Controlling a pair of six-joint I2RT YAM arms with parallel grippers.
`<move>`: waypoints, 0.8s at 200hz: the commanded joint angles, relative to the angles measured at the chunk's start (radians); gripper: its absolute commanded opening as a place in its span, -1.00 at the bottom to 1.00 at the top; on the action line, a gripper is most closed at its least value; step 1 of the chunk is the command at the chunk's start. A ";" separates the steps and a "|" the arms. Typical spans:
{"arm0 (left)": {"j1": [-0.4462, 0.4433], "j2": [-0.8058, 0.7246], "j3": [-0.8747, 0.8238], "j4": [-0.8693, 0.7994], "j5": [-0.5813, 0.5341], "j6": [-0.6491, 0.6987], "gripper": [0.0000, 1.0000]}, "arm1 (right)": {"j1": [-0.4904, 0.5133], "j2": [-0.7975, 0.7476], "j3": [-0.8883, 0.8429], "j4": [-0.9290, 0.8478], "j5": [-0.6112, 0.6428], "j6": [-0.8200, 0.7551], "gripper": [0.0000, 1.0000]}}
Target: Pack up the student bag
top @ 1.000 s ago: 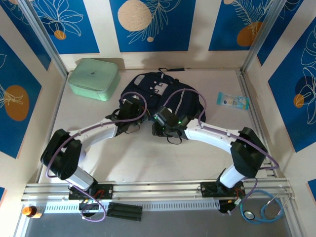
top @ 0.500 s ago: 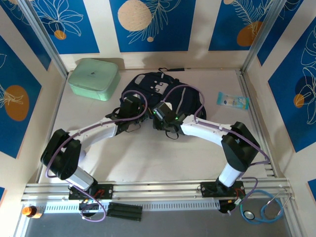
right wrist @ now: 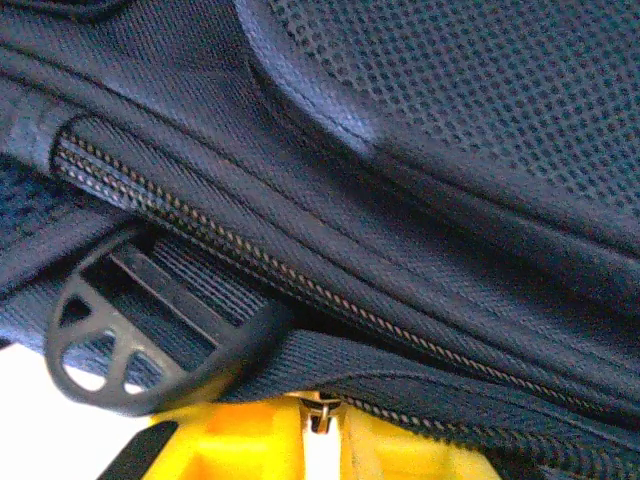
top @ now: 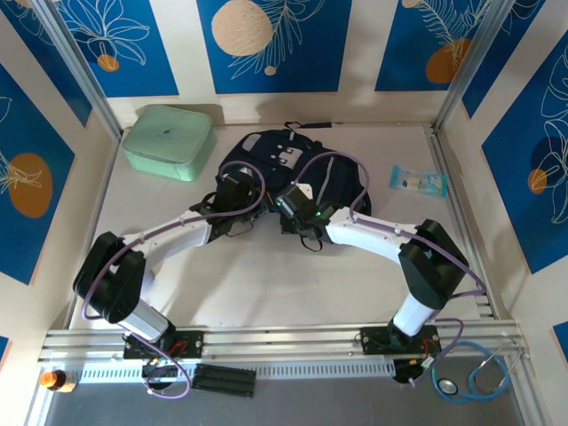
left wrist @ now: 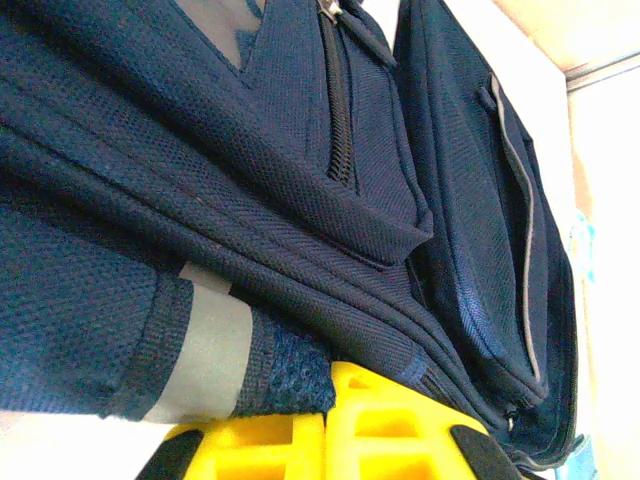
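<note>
Here is the student bag [top: 297,164], navy, lying flat at the middle of the table [top: 266,284] and back toward the far wall. Its front pocket faces up. We judge that its handle end points away from the arms and its bottom edge sits toward them, so its long axis runs near to far.

Both arms reach in to that near edge. The left gripper [left wrist: 325,425] sits at the bag's near left corner with its yellow fingers pressed together. A hem with a grey strip [left wrist: 205,355] comes straight out of the fingertips, so we read it as pinching the fabric to hold the bag down.

The right gripper [right wrist: 322,430] is at the near edge just right of the middle. Its fingers stand almost together, with the small metal zipper pull [right wrist: 319,412] caught between them. The zipper track [right wrist: 250,262] runs slantwise across the fingers, and a dark plastic buckle [right wrist: 120,350] lies just beside them on the left.

So the right arm is the one on the job. The bag lies beyond its claw, and any pull has to follow that track sideways, not away from the bag.

Further out, the mint-green case [top: 169,140] waits at the far left. A wipes packet [top: 417,181] lies to the right, well apart from the bag.
</note>
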 commanded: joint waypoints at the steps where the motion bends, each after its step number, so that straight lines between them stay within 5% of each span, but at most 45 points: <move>1: 0.001 -0.010 0.035 0.019 -0.015 0.005 -1.00 | -0.040 -0.077 -0.106 0.010 0.033 -0.046 -0.74; 56: 0.045 0.016 0.006 0.029 -0.006 0.013 -1.00 | -0.101 -0.264 -0.304 -0.040 -0.008 -0.073 -1.00; 115: 0.105 0.074 0.040 -0.009 0.063 0.070 -1.00 | -0.241 -0.451 -0.454 -0.055 -0.166 -0.066 -1.00; 160: 0.158 0.182 0.119 -0.029 0.125 0.167 -1.00 | -0.263 -0.439 -0.446 0.064 -0.461 -0.175 -1.00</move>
